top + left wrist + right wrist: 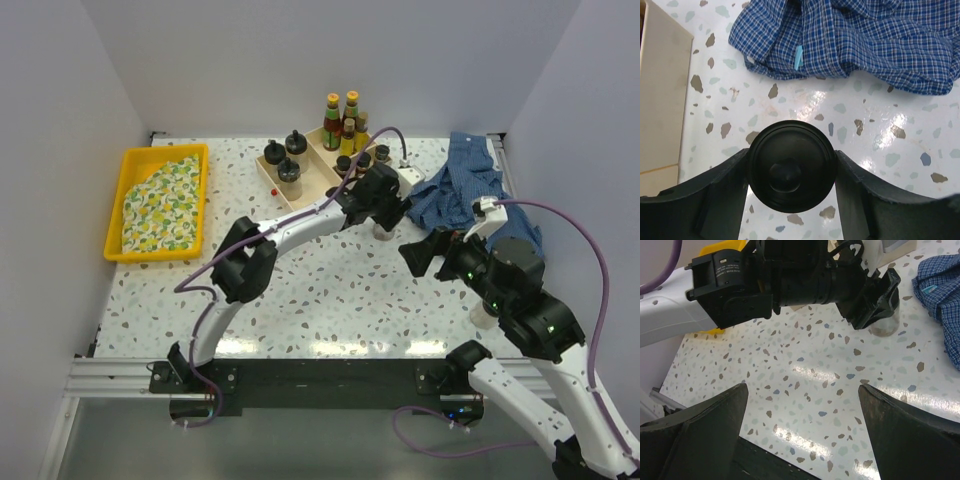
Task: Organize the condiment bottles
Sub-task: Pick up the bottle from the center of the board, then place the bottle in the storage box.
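Jar first: squat, clear-walled, black lid, standing upright on the table, just beside the shirt and near the box. By the look of it the body is glass or hard plastic, so stiff, fairly light and smooth enough to slip. If it is glass, a drop could crack it.

The lid's round side looks like the best hold, being matte and wider than a fingertip. The left gripper has its jaws against that side on both flanks, with no gap showing in its wrist view. How firmly they press cannot be told. A hold on the lid depends on the lid being screwed tight, so a slow, level lift seems wise.

The right gripper hangs over bare table with its jaws wide and nothing in them, well apart from the jar.

Other bottles already stand in the box's compartments — tall sauce ones at the back, black-lidded jars to the left.

The table is glossy speckled terrazzo, hard and flat, so a jar set down carelessly could skid. A yellow tray holding a patterned cloth sits at the far left. Plain white walls close in the table on three sides.
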### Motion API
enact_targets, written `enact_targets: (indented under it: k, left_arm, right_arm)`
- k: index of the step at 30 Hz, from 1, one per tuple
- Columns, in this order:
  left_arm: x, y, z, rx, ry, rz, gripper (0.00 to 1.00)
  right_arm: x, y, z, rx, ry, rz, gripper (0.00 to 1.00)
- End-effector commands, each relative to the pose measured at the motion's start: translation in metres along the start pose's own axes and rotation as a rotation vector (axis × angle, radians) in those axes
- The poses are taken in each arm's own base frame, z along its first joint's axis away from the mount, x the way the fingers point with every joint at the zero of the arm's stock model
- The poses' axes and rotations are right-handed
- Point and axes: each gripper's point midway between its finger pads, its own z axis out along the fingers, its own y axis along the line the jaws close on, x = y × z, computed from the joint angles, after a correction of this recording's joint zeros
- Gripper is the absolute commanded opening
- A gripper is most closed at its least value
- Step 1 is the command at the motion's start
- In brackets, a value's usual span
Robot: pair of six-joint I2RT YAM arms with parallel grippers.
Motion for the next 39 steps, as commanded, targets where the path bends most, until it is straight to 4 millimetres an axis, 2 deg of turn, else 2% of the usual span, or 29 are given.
enact_targets:
  k: [1, 2, 4, 6, 8, 9, 11, 12, 16, 21, 25, 27, 32, 39]
  left_arm:
    - [-0.043, 0.012, -0.059, -0.054, -0.063, -0.044, 0.00]
    - [-0.055, 0.015, -0.076, -0.069, -0.085, -0.047, 0.00]
    - [-0.058, 0.028, -0.093, -0.126, -0.074, -0.055, 0.00]
    - [-0.069, 0.040, -0.115, -0.163, -0.093, -0.066, 0.00]
    - [-0.074, 0.061, -0.132, -0.196, -0.101, -0.099, 0.00]
    - [-0.074, 0.078, -0.138, -0.219, -0.105, -0.134, 0.00]
    - [-0.074, 0.095, -0.147, -0.240, -0.109, -0.158, 0.00]
    - [-0.071, 0.112, -0.151, -0.269, -0.108, -0.167, 0.00]
    - [-0.066, 0.155, -0.159, -0.353, -0.111, -0.171, 0.00]
    - [-0.067, 0.184, -0.149, -0.397, -0.128, -0.068, 0.00]
    - [-0.051, 0.207, -0.126, -0.421, -0.092, -0.067, 0.00]
    - [-0.043, 0.221, -0.123, -0.436, -0.068, -0.085, 0.00]
    - [-0.034, 0.234, -0.110, -0.411, -0.101, -0.083, 0.00]
    - [-0.024, 0.252, -0.097, -0.407, -0.106, -0.075, 0.00]
  right_arm:
    - [-0.011, 0.001, -0.004, -0.003, -0.048, 0.004, 0.96]
    - [-0.011, 0.001, -0.005, 0.001, -0.051, 0.000, 0.96]
    - [-0.006, -0.002, -0.007, 0.012, -0.030, -0.014, 0.96]
    - [-0.002, -0.008, -0.008, 0.036, -0.021, -0.019, 0.96]
    - [0.004, -0.012, -0.007, 0.044, -0.015, -0.016, 0.96]
    - [0.001, -0.011, -0.007, 0.037, -0.032, -0.007, 0.96]
    - [0.001, -0.009, -0.006, 0.028, -0.040, 0.004, 0.96]
    - [0.000, -0.006, -0.005, 0.015, -0.041, 0.010, 0.96]
    - [-0.002, -0.003, -0.001, 0.007, -0.032, 0.009, 0.96]
    - [-0.011, 0.001, 0.001, 0.005, -0.047, 0.004, 0.96]
    - [-0.012, 0.001, 0.003, 0.015, -0.035, 0.002, 0.96]
    - [-0.013, 0.000, 0.002, 0.020, -0.034, 0.002, 0.96]
    - [-0.016, 0.000, 0.002, 0.028, -0.045, 0.006, 0.96]
    - [-0.007, -0.004, 0.012, 0.044, -0.006, -0.007, 0.96]
